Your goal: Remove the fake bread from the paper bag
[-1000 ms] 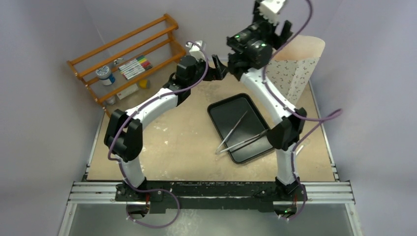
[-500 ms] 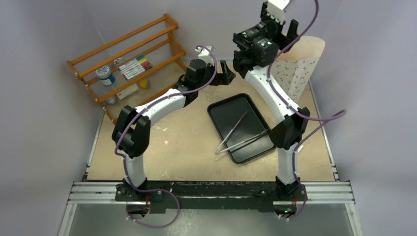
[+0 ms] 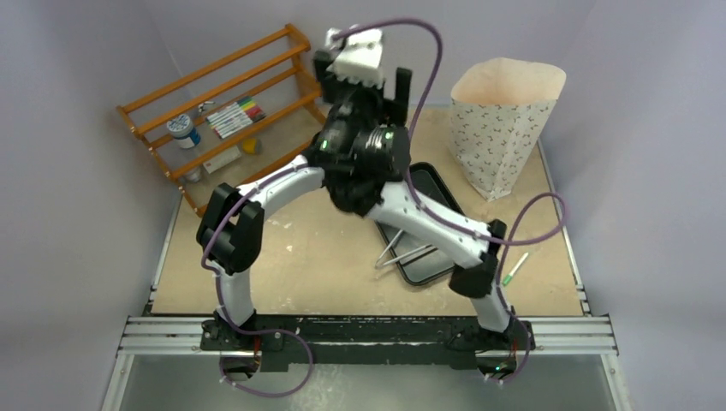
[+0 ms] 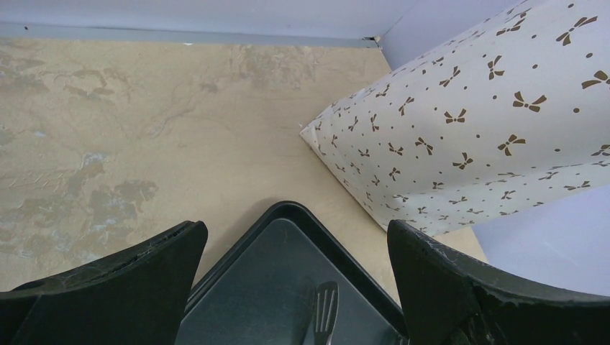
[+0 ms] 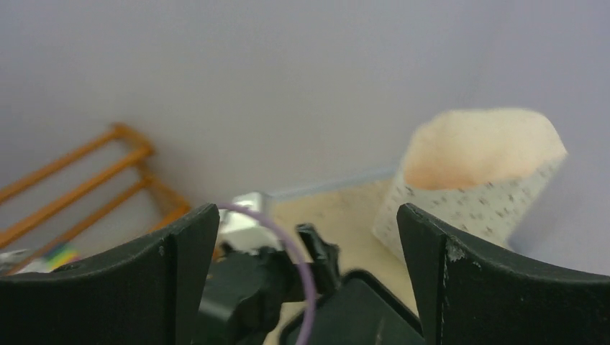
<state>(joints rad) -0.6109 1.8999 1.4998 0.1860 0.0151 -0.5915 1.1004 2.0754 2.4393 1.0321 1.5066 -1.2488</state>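
Observation:
The paper bag (image 3: 505, 128) stands upright at the back right, off-white with dark marks, its mouth open and peach inside (image 5: 478, 147). No fake bread shows; the bag's depth is hidden. My right gripper (image 3: 360, 75) is raised high over the table's middle, open with nothing in it, well left of the bag. In its wrist view, the right gripper (image 5: 308, 280) looks down on the left wrist. My left gripper (image 4: 296, 280) is open and empty, well above the table by the tray's far corner, the bag (image 4: 475, 136) to its right. The right arm hides it from above.
A black tray (image 3: 437, 193) with metal tongs (image 3: 402, 254) lies mid-table, partly under the right arm; the tongs' tip (image 4: 324, 309) shows between the left fingers. A wooden rack (image 3: 223, 107) with markers and a jar stands back left. A green pen (image 3: 514, 269) lies near the right edge.
The right arm swung left away from the bag's mouth and now hangs above the left wrist, its jaws opening a little wider. The bag is fully uncovered. The left wrist came down a little.

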